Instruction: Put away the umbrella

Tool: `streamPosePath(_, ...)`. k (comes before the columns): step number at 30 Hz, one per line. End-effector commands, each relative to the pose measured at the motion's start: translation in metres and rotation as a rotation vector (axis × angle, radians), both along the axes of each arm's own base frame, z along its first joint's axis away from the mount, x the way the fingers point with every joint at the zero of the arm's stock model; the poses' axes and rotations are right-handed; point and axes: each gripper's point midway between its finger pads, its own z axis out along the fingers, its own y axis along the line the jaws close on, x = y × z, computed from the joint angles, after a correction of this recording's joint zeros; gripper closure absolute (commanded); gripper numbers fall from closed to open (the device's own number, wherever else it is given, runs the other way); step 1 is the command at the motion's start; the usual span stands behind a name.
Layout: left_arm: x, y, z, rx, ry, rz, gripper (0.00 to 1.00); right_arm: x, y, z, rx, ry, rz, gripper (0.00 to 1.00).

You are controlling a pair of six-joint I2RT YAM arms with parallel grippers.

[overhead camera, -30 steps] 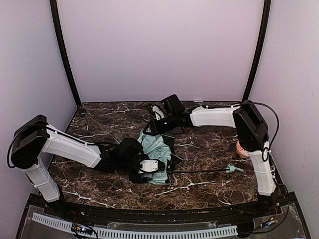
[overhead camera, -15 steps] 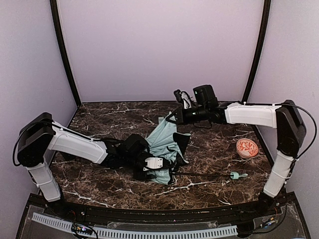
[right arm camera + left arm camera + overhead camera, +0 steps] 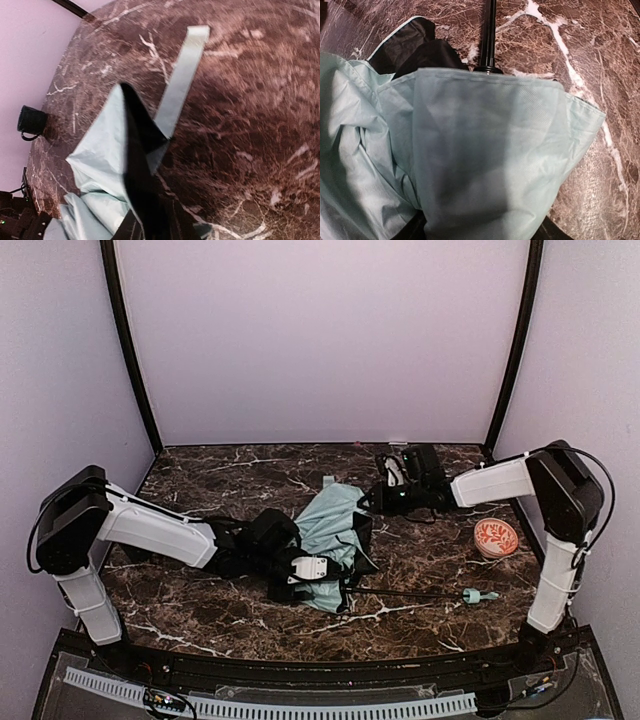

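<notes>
Lowered toward the tabletop [image 3: 220,480] with right claw [image 3: 370,502], clenched on far flap of the umbrella [image 3: 325,530]; grips bunched canopy with left claw [image 3: 325,580]. Slackens fabric, probably for folding inward.

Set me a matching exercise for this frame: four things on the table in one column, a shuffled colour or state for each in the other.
Things
1. canopy
2. dish
3. handle
4. shaft

Descriptions
A. orange-patterned, round
B. black, thin and straight
C. mint, crumpled, black lining showing
D. mint, small, at the far right end of the umbrella

Pairs: 1-C, 2-A, 3-D, 4-B
</notes>
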Motion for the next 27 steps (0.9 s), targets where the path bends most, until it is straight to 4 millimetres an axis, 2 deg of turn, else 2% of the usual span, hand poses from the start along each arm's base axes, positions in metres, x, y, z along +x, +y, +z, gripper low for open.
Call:
streamPosePath(1, -0.036, 0.043, -0.038, 0.171, 0.154, -0.004, 0.41, 0.008, -0.028, -0.042, -0.068, 0.049, -0.090, 0.78)
streamPosePath(5, -0.036, 0.042, -0.037, 0.166, 0.151, -0.007, 0.41, 0.016, -0.061, -0.052, -0.150, 0.061, -0.146, 0.64)
streamPosePath(7, -0.034, 0.041, -0.035, 0.160, 0.143, -0.007, 0.40, 0.019, -0.076, -0.048, -0.188, 0.043, -0.166, 0.61)
streamPosePath(9, -0.033, 0.040, -0.035, 0.152, 0.132, -0.004, 0.40, 0.017, -0.082, -0.038, -0.229, 0.006, -0.160, 0.59)
streamPosePath(12, -0.031, 0.039, -0.034, 0.144, 0.125, -0.004, 0.38, 0.006, -0.080, -0.032, -0.265, -0.006, -0.116, 0.56)
streamPosePath(19, -0.028, 0.036, -0.032, 0.132, 0.106, -0.006, 0.34, -0.041, -0.069, -0.022, -0.280, -0.025, -0.017, 0.47)
streamPosePath(21, -0.028, 0.035, -0.031, 0.130, 0.106, -0.006, 0.33, -0.051, -0.065, -0.008, -0.225, -0.046, 0.009, 0.42)
streamPosePath(25, -0.027, 0.035, -0.030, 0.125, 0.098, -0.006, 0.31, -0.076, -0.047, 0.039, -0.038, -0.152, 0.123, 0.28)
streamPosePath(27, -0.026, 0.034, -0.030, 0.118, 0.089, -0.003, 0.30, -0.089, -0.038, 0.043, -0.006, -0.159, 0.194, 0.28)
